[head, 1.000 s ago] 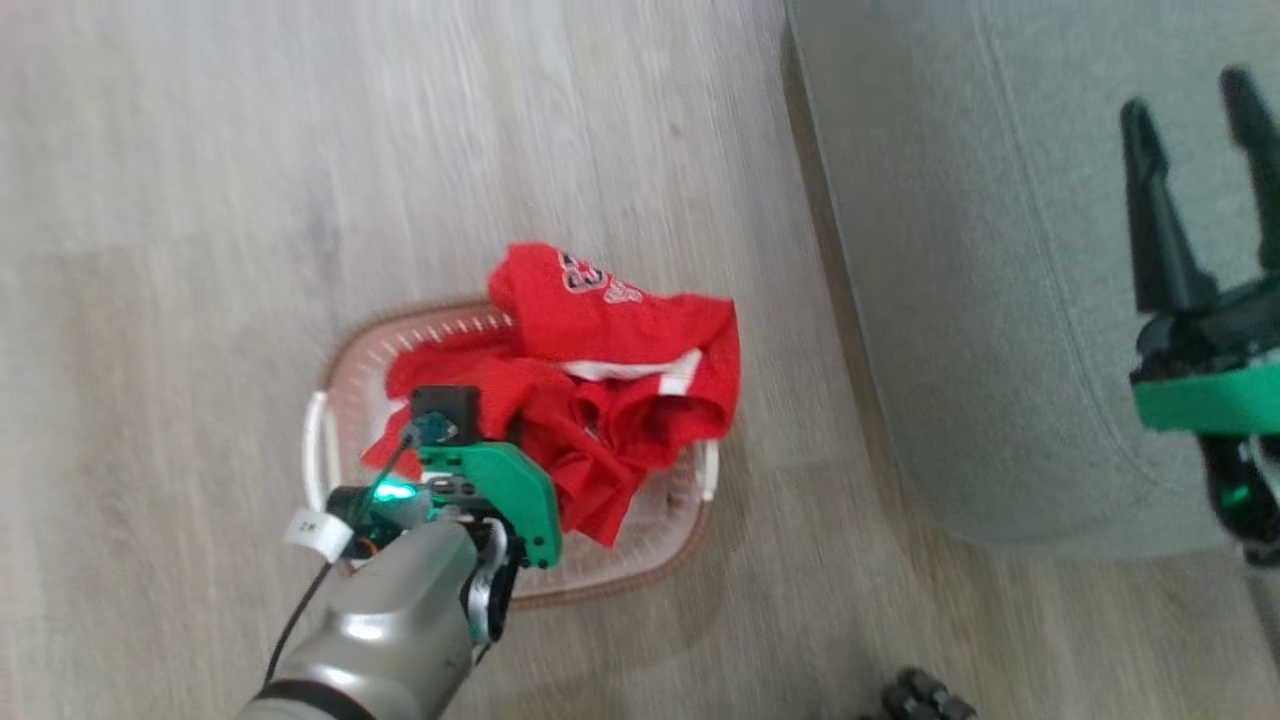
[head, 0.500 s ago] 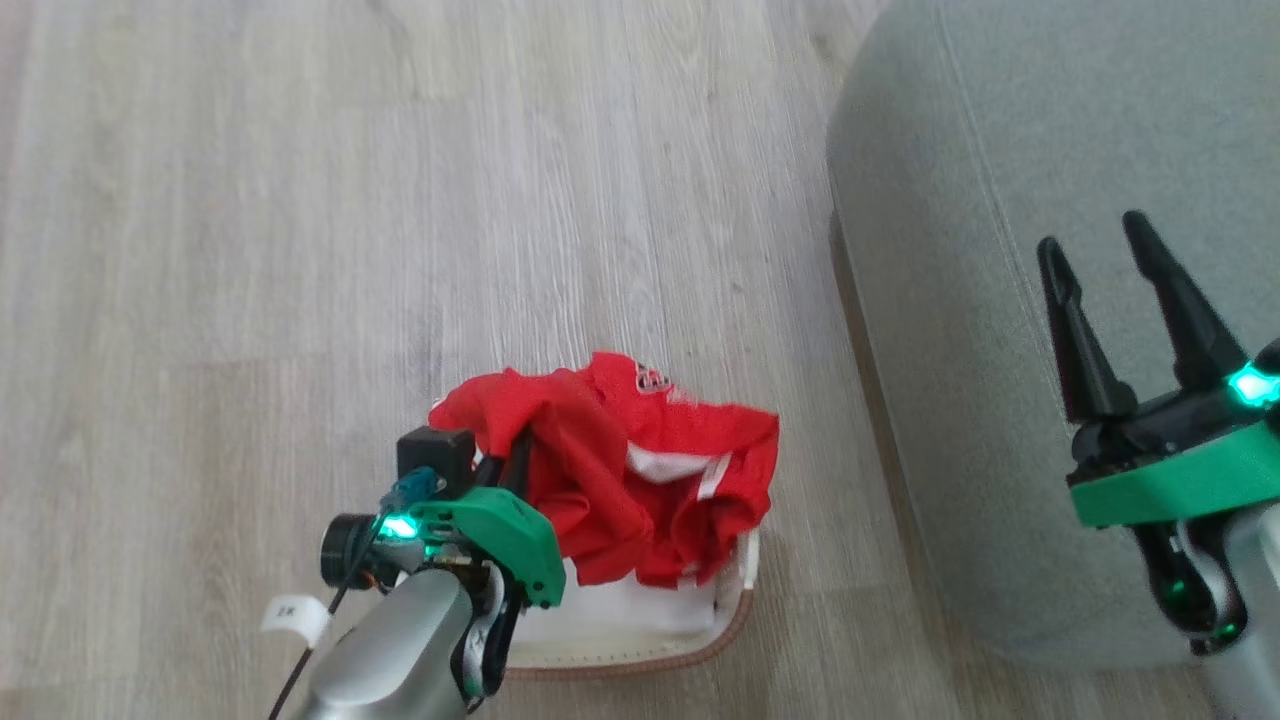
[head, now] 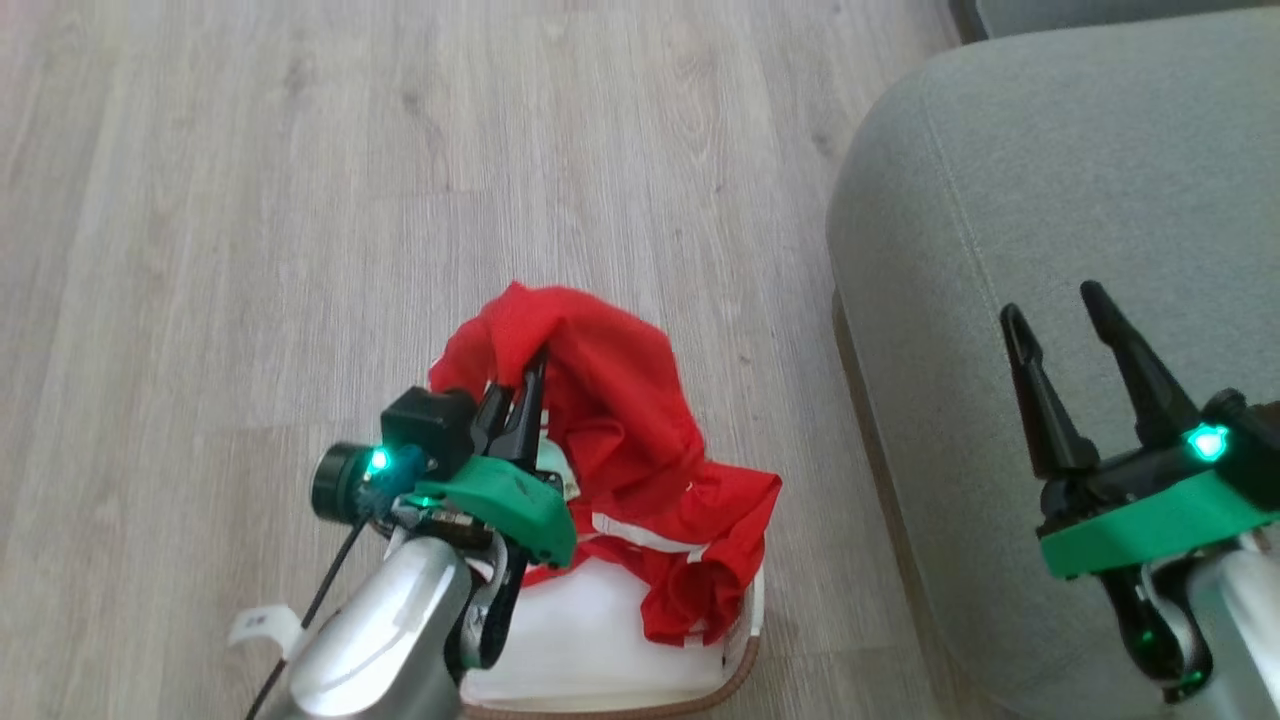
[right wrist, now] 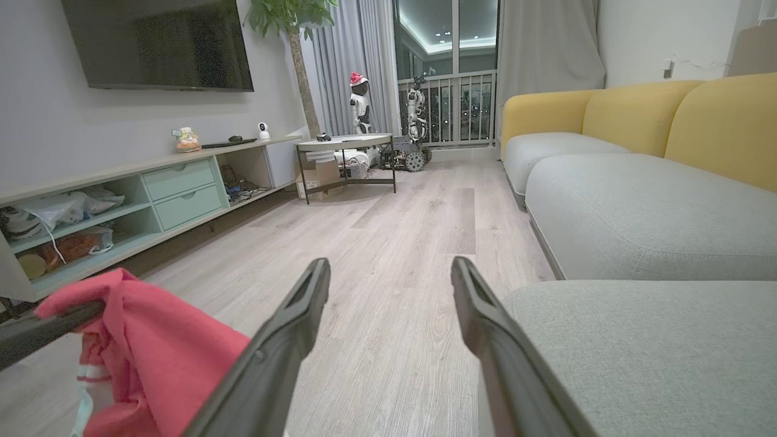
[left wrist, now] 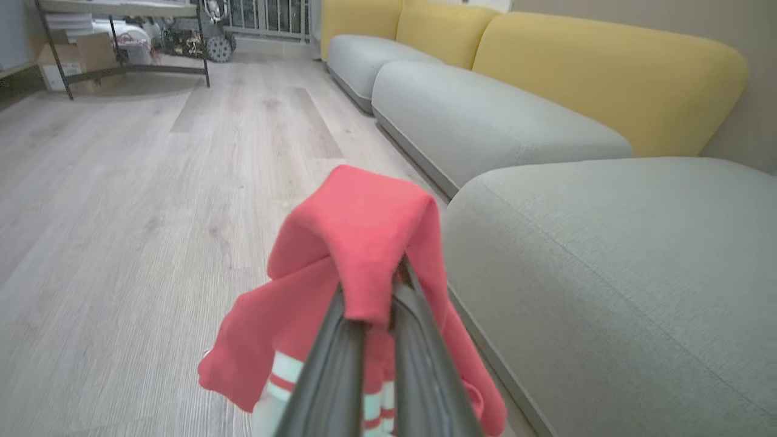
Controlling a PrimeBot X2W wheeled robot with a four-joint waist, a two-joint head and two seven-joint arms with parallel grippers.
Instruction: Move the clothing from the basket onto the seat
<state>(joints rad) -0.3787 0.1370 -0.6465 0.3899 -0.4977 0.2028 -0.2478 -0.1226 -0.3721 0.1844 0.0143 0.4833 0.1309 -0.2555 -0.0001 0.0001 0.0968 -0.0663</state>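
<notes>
My left gripper [head: 530, 375] is shut on the red clothing [head: 610, 440] and holds it up above the basket [head: 620, 660], a white tub with a brown rim at the bottom of the head view. The cloth drapes over the fingertips and hangs down with its white stripes toward the basket. In the left wrist view the clothing [left wrist: 358, 243] is folded over my gripper [left wrist: 370, 303]. The grey-green seat [head: 1050, 250] lies to the right. My right gripper [head: 1055, 305] hangs open over the seat's near corner, empty. The right wrist view shows my right gripper [right wrist: 388, 273], the clothing [right wrist: 152, 358] and the seat [right wrist: 643, 340].
Pale wooden floor [head: 300, 200] spreads to the left and ahead. Further grey seats with yellow backrests [left wrist: 607, 73] line the right wall. A low cabinet [right wrist: 121, 206] under a television, a round table [right wrist: 346, 145] and small robot figures stand far across the room.
My left gripper has lifted the clothing up out of the basket, so the white inside of the basket shows. The head view has tilted, sliding basket and seat downward in the picture.
</notes>
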